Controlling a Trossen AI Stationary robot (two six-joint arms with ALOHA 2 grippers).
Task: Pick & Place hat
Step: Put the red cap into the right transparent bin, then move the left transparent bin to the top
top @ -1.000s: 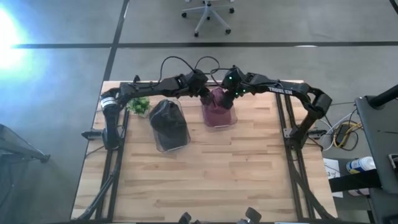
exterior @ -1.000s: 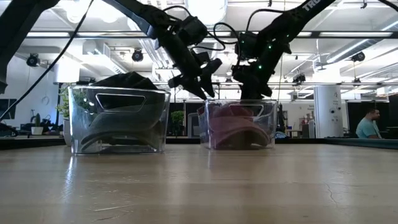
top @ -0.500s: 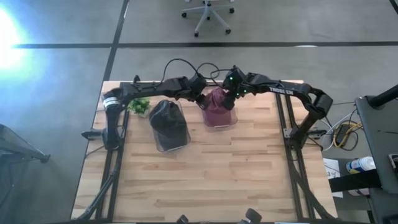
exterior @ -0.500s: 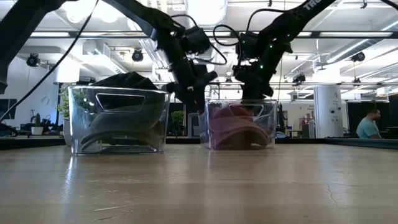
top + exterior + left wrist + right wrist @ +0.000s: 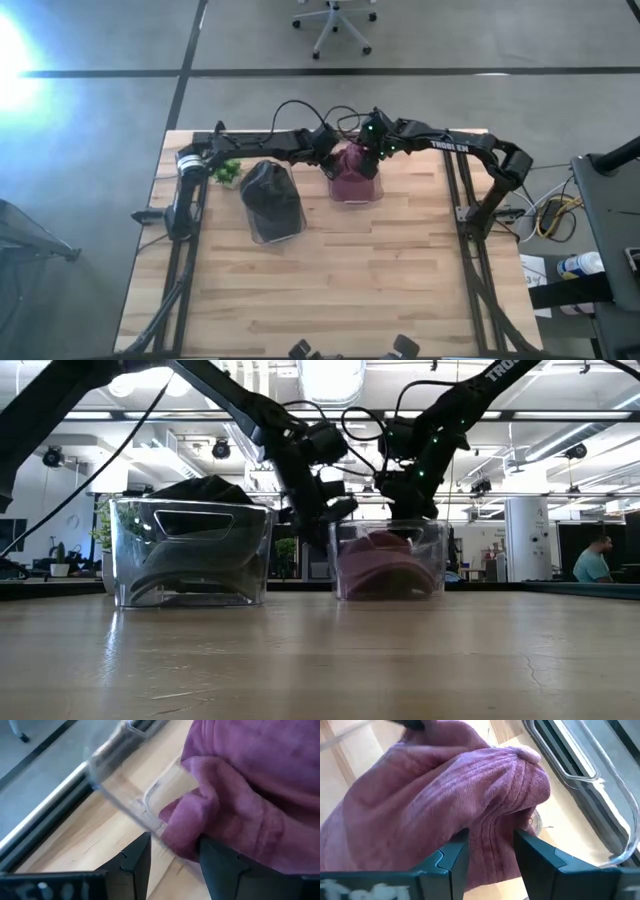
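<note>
A purple hat [image 5: 350, 180] sits in a clear bin [image 5: 436, 575] near the table's far edge, its crown bulging above the rim [image 5: 385, 545]. Both grippers meet at this bin. My left gripper [image 5: 175, 865] is at the bin's left side [image 5: 328, 160], part open over the hat's edge. My right gripper [image 5: 490, 860] reaches into the bin from the right [image 5: 366, 158], part open around the hat's crown. My left gripper has its part-open fingers around a rolled fold at the hat's edge [image 5: 182, 837] where it bulges over the bin's rim [image 5: 150, 815]. The clear wall runs down between the fingers too. The fingers slant down from the table's left. My right gripper has a bunched fold of the hat's crown [image 5: 492, 832] between its two part-open fingers, slanting down from the table's right. Several layers of ribbed cloth gather there. The rest of the hat lies in the bin.
A second clear bin [image 5: 270, 205] with a black hat [image 5: 190, 495] stands left of the purple one. A small green plant [image 5: 225, 172] sits by the left arm's base. The near half of the wooden table [image 5: 330, 290] is bare. A person [image 5: 597, 560] sits beyond the table.
My left gripper has come down from above the bin's left rim to the hat's edge, its fingers still part open. The bin's left end has shifted slightly toward the right. The hat's crown now sits slightly lower in the bin.
</note>
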